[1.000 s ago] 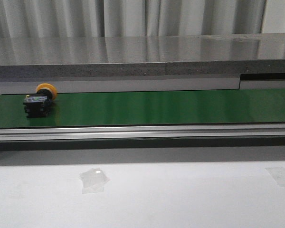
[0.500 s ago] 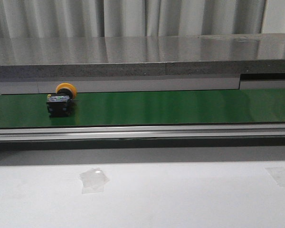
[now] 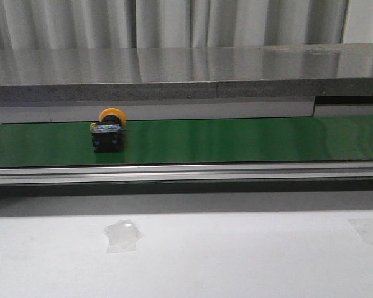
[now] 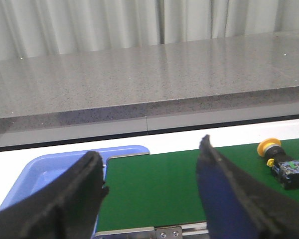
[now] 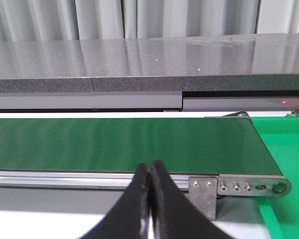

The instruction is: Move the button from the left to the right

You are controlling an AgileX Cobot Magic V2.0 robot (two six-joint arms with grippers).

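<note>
The button (image 3: pixel 108 130) sits on the green belt (image 3: pixel 236 139), at about nine o'clock in the front view. Most of the trip right is left. The left gripper (image 4: pixel 152 191) is wide open and holds nothing; the right gripper (image 5: pixel 149 199) is pinched closed, empty.

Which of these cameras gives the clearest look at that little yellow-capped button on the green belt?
The front view: the button sits whole and unobstructed on the green belt. The left wrist view catches it larger, but near the frame's edge. The right wrist view doesn't show it.
</note>
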